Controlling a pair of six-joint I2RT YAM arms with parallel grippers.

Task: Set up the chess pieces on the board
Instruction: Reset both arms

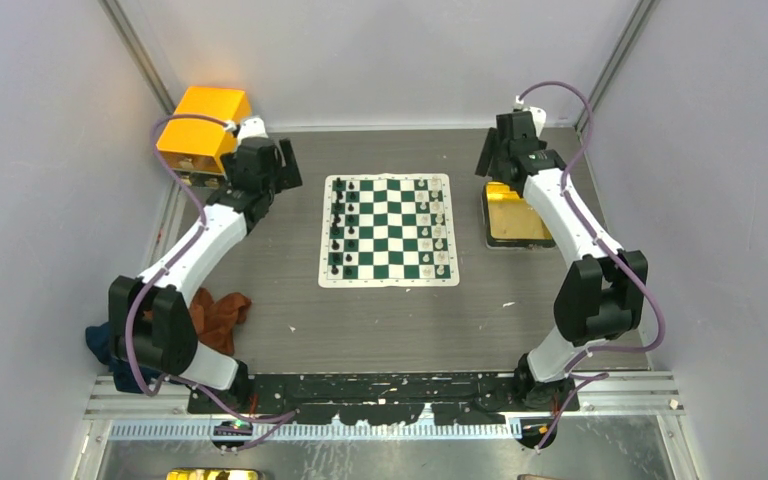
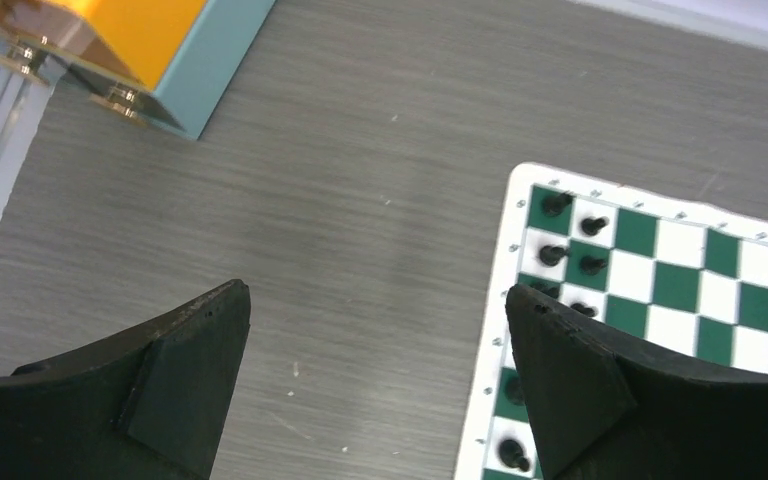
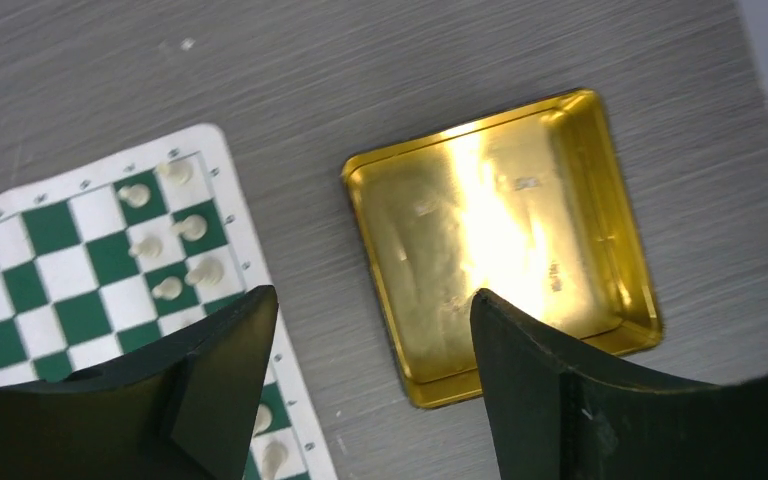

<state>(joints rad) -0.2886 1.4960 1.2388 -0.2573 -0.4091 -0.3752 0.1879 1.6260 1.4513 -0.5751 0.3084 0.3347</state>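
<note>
The green-and-white board (image 1: 390, 228) lies flat at the table's middle. Black chess pieces (image 1: 338, 225) fill its two left columns and cream-white chess pieces (image 1: 439, 230) its two right columns. My left gripper (image 1: 287, 166) hovers open off the board's far left corner. In the left wrist view it (image 2: 377, 295) hangs over bare table with nothing between the fingers, the black pieces (image 2: 557, 203) to its right. My right gripper (image 1: 488, 157) is open beyond the board's far right corner. In the right wrist view it (image 3: 372, 297) hangs empty between the board's edge (image 3: 230, 200) and the tray, white pieces (image 3: 190, 227) to its left.
An empty gold tray (image 1: 513, 215) (image 3: 500, 240) lies right of the board, partly under the right arm. An orange-yellow box (image 1: 205, 122) (image 2: 130, 30) stands at the far left corner. An orange cloth (image 1: 222, 312) and a blue cloth (image 1: 100, 340) lie near the left arm's base.
</note>
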